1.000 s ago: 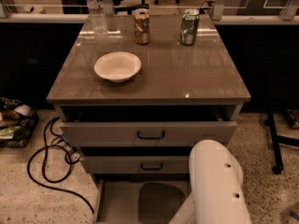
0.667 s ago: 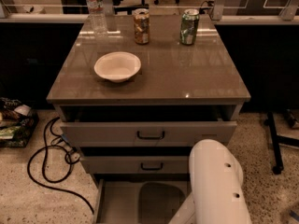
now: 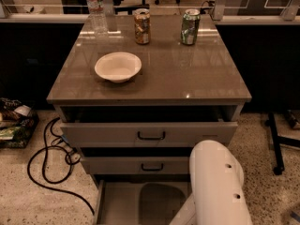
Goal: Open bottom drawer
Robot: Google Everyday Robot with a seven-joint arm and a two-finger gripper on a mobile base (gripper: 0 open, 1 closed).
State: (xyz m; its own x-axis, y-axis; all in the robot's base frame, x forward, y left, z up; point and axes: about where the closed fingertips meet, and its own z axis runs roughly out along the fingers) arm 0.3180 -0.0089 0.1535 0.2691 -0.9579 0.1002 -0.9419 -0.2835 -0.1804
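The bottom drawer (image 3: 121, 201) sits at the foot of the cabinet, below the middle drawer (image 3: 117, 165). It stands pulled well out toward the camera, so its pale, plain inside lies open to view with a soft shadow across the floor. Its front and handle fall below the picture's lower edge, so I cannot tell whether it has reached full travel. By my reading the opening itself is essentially done. What is left, at most, is backing away. The top drawer (image 3: 108, 134) also stands slightly proud of the cabinet, with a dark gap above it. The robot's white arm (image 3: 218, 186) reaches down at the lower right, in front of the open drawer. The end effector is out of sight, somewhere past the frame's bottom edge or behind that arm link, so I cannot tell whether it is released or clenched on the handle. On the bench (image 3: 187, 74) a bowl (image 3: 117, 66), two cans and a bottle stand untouched.
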